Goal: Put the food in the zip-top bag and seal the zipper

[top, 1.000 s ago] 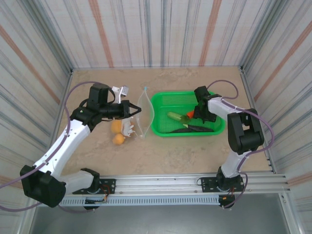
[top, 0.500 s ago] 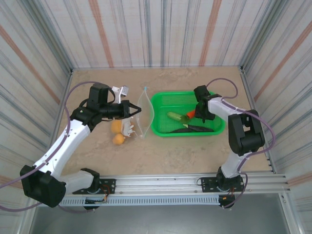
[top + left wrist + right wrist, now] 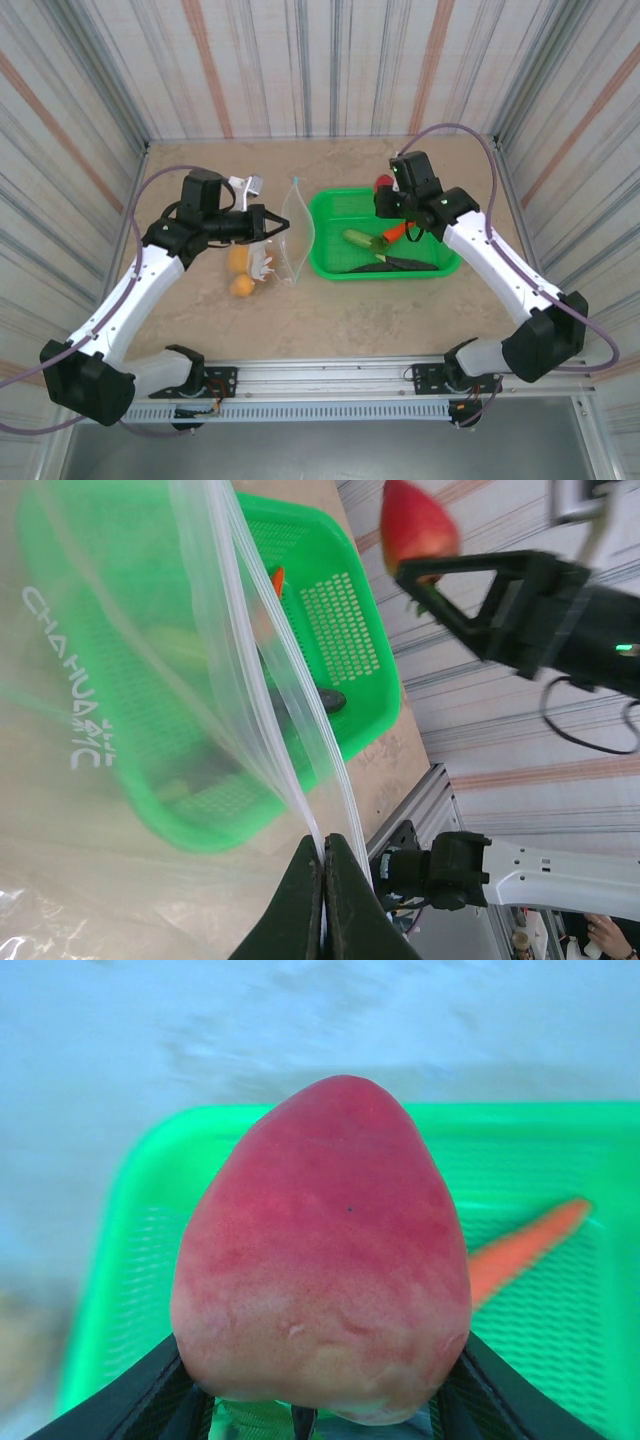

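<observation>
My left gripper (image 3: 281, 224) (image 3: 323, 865) is shut on the mouth edge of the clear zip-top bag (image 3: 297, 238) (image 3: 120, 710), which hangs open beside the basket. The zipper (image 3: 268, 715) runs as a pale strip up from the fingers. My right gripper (image 3: 388, 193) (image 3: 320, 1405) is shut on a red apple (image 3: 383, 183) (image 3: 322, 1250) (image 3: 415, 528), held above the back edge of the green basket (image 3: 330, 205) (image 3: 125, 1260) (image 3: 350, 610). In the basket lie a green cucumber (image 3: 358, 238), a carrot (image 3: 394, 231) (image 3: 520, 1250) and a dark eggplant (image 3: 398, 263).
Two orange pieces of food (image 3: 238, 258) (image 3: 242, 286) lie on the table left of the bag, under my left arm. Striped walls close in the table on three sides. A metal rail (image 3: 350, 375) runs along the near edge.
My right arm has risen out of the basket with the red apple in its jaws and swung back and left. The left gripper and the bag have stayed put.
</observation>
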Robot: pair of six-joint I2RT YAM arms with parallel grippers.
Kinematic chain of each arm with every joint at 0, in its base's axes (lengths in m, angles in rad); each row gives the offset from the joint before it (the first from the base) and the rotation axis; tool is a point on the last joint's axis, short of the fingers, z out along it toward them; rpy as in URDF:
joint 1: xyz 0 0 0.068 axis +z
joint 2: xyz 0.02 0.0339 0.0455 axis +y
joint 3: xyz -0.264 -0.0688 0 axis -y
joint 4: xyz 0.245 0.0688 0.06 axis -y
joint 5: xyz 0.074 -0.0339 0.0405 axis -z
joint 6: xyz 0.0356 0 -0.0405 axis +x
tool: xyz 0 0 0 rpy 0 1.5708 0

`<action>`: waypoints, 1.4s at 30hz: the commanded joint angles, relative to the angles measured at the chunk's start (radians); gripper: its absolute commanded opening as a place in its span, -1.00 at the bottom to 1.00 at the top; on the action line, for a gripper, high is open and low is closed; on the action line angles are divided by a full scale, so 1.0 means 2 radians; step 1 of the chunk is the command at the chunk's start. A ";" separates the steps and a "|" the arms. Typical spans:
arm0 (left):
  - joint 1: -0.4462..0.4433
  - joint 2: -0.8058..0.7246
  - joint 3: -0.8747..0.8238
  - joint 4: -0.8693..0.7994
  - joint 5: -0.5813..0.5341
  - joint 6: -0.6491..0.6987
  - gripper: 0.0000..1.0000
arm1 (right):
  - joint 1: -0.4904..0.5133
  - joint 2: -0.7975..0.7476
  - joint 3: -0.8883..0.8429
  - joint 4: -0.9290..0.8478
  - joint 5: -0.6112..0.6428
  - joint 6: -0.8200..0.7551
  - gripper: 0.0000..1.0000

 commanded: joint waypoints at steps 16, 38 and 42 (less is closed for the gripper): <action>-0.007 -0.011 0.025 -0.015 -0.007 0.004 -1.00 | 0.135 0.056 0.048 0.127 -0.246 0.113 0.08; -0.006 -0.018 0.047 -0.039 -0.034 0.029 -1.00 | 0.176 0.109 0.074 -0.069 -0.075 0.066 0.31; -0.007 -0.013 0.049 -0.038 -0.030 0.027 -1.00 | 0.187 0.108 0.081 -0.068 -0.067 0.055 0.54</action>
